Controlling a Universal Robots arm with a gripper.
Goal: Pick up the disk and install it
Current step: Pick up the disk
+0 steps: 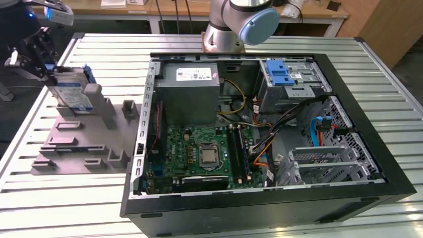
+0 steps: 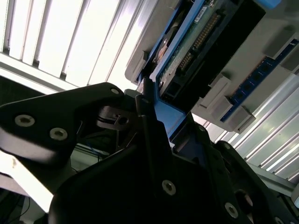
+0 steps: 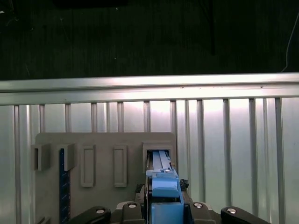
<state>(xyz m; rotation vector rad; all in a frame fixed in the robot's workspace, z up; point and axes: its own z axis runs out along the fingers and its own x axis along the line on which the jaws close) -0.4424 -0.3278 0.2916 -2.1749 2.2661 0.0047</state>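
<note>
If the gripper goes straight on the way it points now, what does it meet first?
Most likely the disk, standing on edge in the grey holder directly ahead of the gripper.

A pale slatted metal table (image 1: pixel 396 99) stands before wooden desks (image 1: pixel 317 14), with dark floor (image 1: pixel 7 126) beside it.

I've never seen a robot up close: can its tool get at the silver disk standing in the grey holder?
Probably yes. The tool is right at the disk, which stands in the grey holder with nothing over it; in the first wrist view its blue rail lies directly before the tool.
</note>
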